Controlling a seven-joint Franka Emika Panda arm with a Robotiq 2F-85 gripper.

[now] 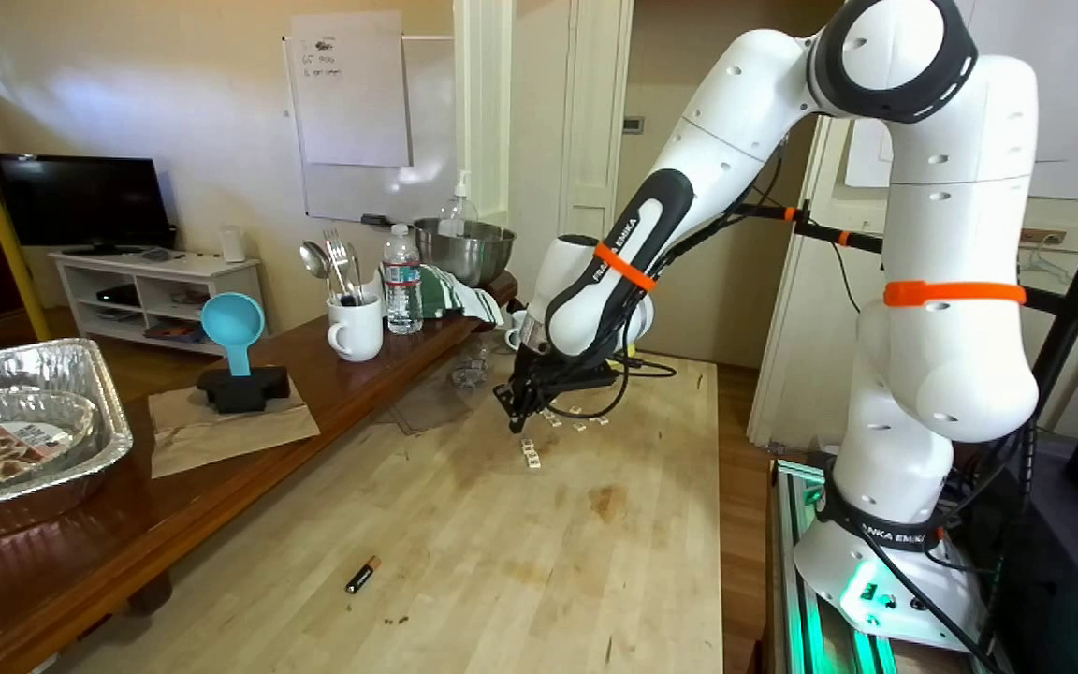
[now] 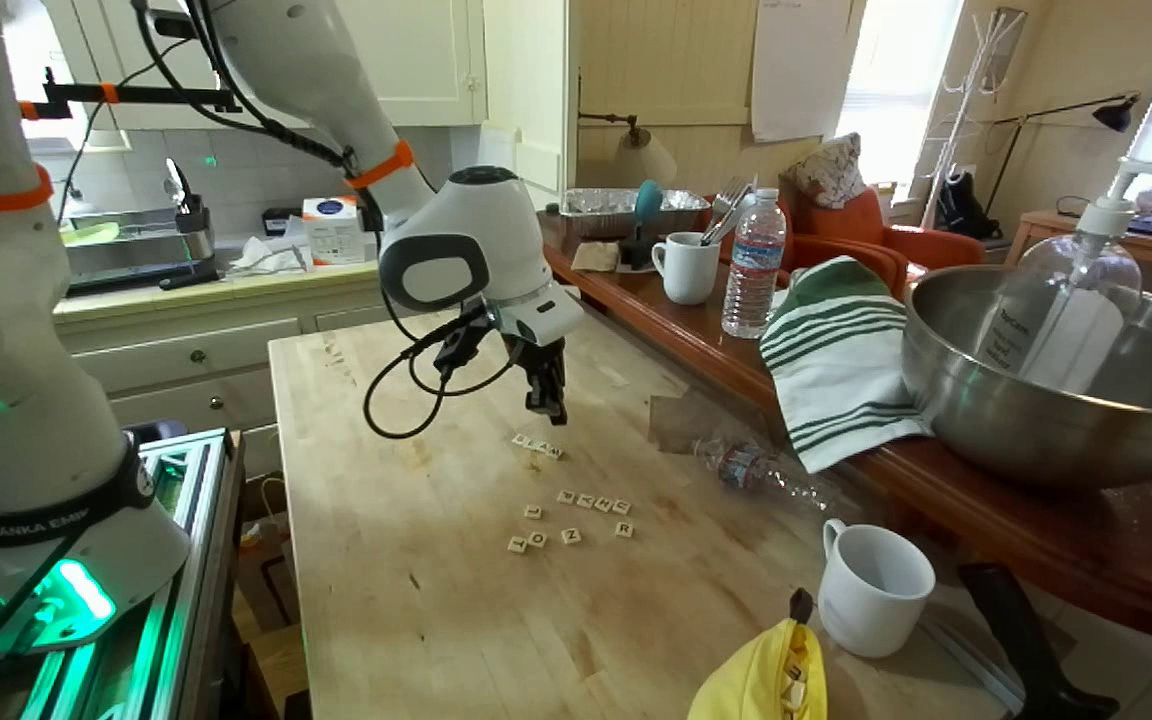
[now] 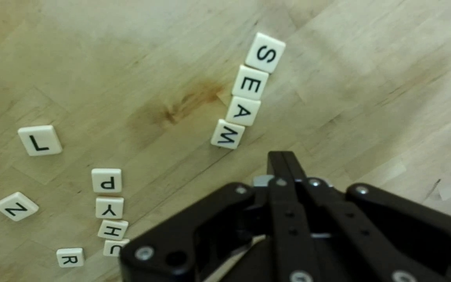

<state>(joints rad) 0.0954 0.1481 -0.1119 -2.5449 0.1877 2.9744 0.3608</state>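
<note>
The black two-fingered gripper is clenched, its slim fingers meeting each other — it hangs above the pale wooden tabletop. Nearest lies a row of four square cream letter tiles reading SEAM; in the wrist view it slants up from just left of the fingertips, the M end closest. Farther left lie a second line of cream tiles and several scattered tiles. In an exterior view, a clear plastic bottle lies on its side right of the letters.
</note>
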